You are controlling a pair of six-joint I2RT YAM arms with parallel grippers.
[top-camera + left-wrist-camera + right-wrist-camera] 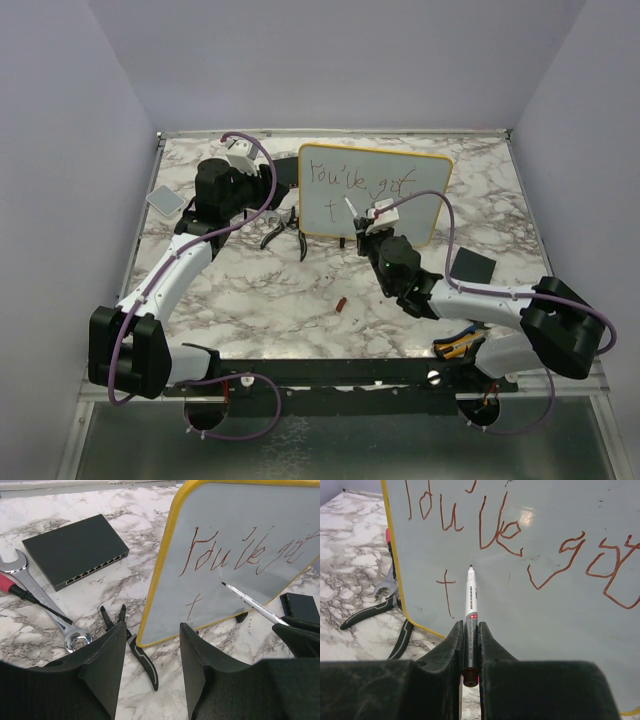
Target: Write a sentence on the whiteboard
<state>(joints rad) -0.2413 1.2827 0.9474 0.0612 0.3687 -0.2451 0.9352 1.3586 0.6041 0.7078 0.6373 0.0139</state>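
The whiteboard stands upright on small black feet at the back middle of the table, with a yellow frame. The sentence reads "You've got" on the top line, with a lone "t" below it. My right gripper is shut on a white marker. The marker's tip is at the board just right of the "t"; I cannot tell whether it touches. My left gripper is open and holds nothing, high in front of the board's lower left corner.
Black pliers lie by the board's left corner. A wrench, a red-handled screwdriver and a black port box lie further left. A small black box sits to the right, a red cap lies in front, and a grey pad sits far left.
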